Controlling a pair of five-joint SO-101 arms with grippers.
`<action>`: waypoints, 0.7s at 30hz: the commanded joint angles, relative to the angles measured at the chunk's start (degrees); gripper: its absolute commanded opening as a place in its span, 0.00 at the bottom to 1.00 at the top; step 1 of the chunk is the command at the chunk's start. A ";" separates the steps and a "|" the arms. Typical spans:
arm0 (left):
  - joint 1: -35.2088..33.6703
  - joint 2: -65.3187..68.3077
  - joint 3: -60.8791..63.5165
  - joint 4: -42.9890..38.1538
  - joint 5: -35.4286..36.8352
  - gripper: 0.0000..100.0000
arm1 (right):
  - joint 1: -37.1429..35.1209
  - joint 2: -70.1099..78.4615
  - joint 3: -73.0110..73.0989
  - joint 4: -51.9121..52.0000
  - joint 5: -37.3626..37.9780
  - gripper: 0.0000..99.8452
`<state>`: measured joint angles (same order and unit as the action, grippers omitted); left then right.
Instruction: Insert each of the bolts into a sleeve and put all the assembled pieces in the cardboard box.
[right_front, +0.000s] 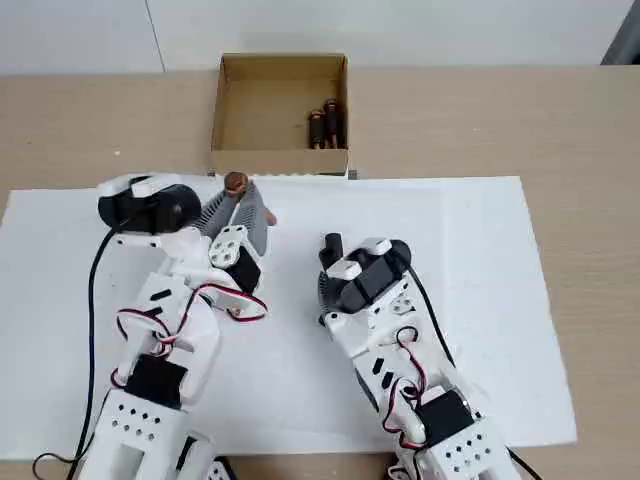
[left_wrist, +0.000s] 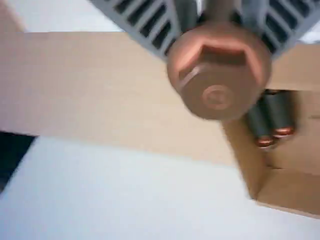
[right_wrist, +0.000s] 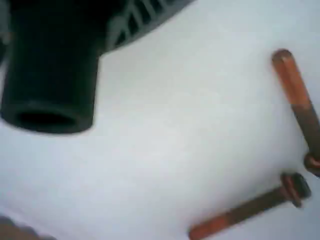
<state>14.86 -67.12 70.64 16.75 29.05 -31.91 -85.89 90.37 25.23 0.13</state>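
Copper-coloured hex-head metal bolt (left_wrist: 217, 75), where is it?
— Pinched in the left gripper (right_front: 238, 203) just beside the brown cardboard box's (right_front: 228, 110) front wall, likely for fitting into a sleeve. The right gripper (right_wrist: 65, 17) clamps a black cylindrical sleeve (right_wrist: 50, 75) above the white sheet (right_wrist: 175, 125).

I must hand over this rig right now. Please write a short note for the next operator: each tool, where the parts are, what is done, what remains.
Left tool: shut on a bolt, just before the cardboard box's front wall; no sleeve is on it yet.
Right tool: shut on a black sleeve, over the white sheet.
Done: assembled pieces lie in the box, at its right side.
Left to do: two loose bolts on the sheet need sleeves; then everything goes into the box.
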 joint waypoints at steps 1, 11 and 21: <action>2.29 -2.02 -0.13 -1.67 3.78 0.00 | -2.33 -0.48 -0.53 -2.95 0.70 0.00; 5.89 -2.29 4.53 -5.45 4.31 0.00 | -5.32 -0.48 -0.88 -3.82 5.10 0.00; 5.89 -2.29 4.26 -6.24 -0.79 0.00 | -0.31 -0.48 2.02 -4.97 8.79 0.00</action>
<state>20.40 -67.82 75.74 12.18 29.23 -33.23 -85.89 92.22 22.77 6.46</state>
